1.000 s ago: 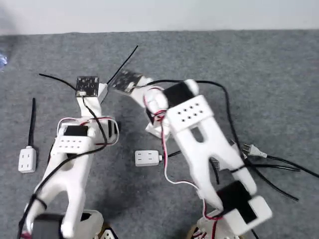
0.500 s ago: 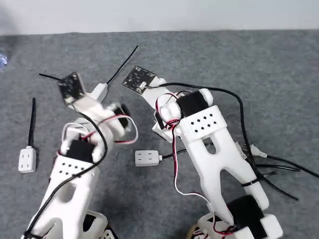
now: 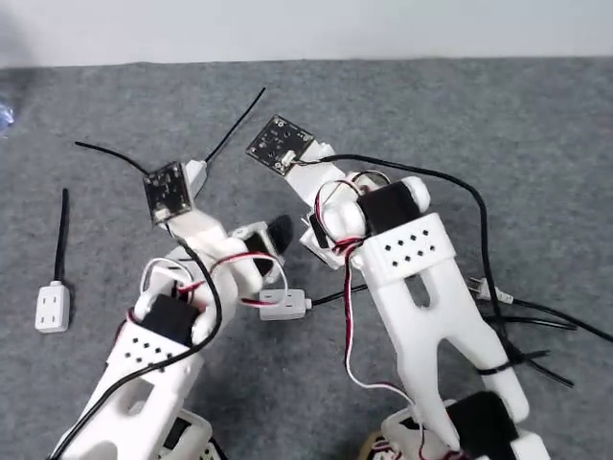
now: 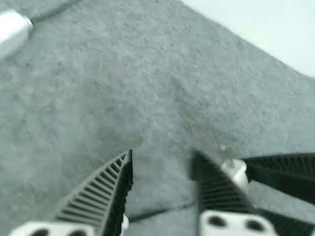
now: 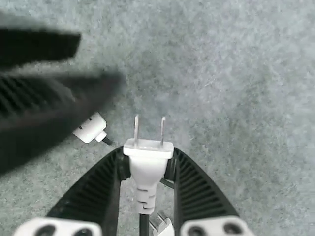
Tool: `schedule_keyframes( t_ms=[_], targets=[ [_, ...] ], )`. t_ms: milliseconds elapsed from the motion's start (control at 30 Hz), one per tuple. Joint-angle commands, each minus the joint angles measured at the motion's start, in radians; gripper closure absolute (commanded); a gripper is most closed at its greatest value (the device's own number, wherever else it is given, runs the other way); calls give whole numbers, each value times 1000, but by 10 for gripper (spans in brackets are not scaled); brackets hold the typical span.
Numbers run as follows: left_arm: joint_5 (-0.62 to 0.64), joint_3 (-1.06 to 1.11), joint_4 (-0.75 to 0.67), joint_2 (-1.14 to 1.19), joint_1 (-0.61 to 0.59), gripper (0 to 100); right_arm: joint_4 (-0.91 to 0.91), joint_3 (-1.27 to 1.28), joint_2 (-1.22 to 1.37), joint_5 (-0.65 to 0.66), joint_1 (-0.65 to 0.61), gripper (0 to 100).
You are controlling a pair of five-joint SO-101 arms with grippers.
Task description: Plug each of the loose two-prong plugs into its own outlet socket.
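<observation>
Fingers point(image 5: 98, 194) of the right gripper point(image 5: 148, 153) closed on the moulded body of a white two-prong plug point(image 5: 146, 172), both prongs bare and pointing forward, cord trailing back between them; fingers point(image 4: 106, 191) of the left gripper point(image 4: 162, 157) spread apart with nothing held, well above the grey desk point(image 3: 536, 144). Both grippers close together just beyond the middle outlet socket point(image 3: 284, 304); held plug near that socket, not yet in it; second outlet socket point(image 3: 53, 307) well off to one side of the middle one, by the left arm; another loose plug point(image 3: 482, 287) well off to the other side, among black cords; what looks like a third outlet socket farther beyond, on its own cord. Probably light and rigid in the body, smooth-sided, apt to twist under the cord's stiff pull; prongs thin, likely to bend if pushed in askew. Best gripped across the flat sides of the body, behind the prongs, never on cord or metal; socket itself light enough to slide, so worth steadying with the free fingers.
</observation>
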Motion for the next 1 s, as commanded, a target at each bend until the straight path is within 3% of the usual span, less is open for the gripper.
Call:
schedule_keyframes(
  t_ms=[0, 133, 433, 700, 967],
  targets=[
    [146, 16, -31, -61, 58, 642, -15, -11, -42, 12, 4, 990],
    [158, 39, -32, -149, 69, 577, -13, -9, -45, 8, 4, 990],
    [160, 148, -34, -414, 61, 577, 4, -9, -45, 5, -68, 990],
    [155, 387, -206, -631, 61, 577, 56, -41, -97, 3, -90, 990],
    [155, 390, -163, -681, 61, 577, 166, -91, -185, 5, -176, 990]
  ],
)
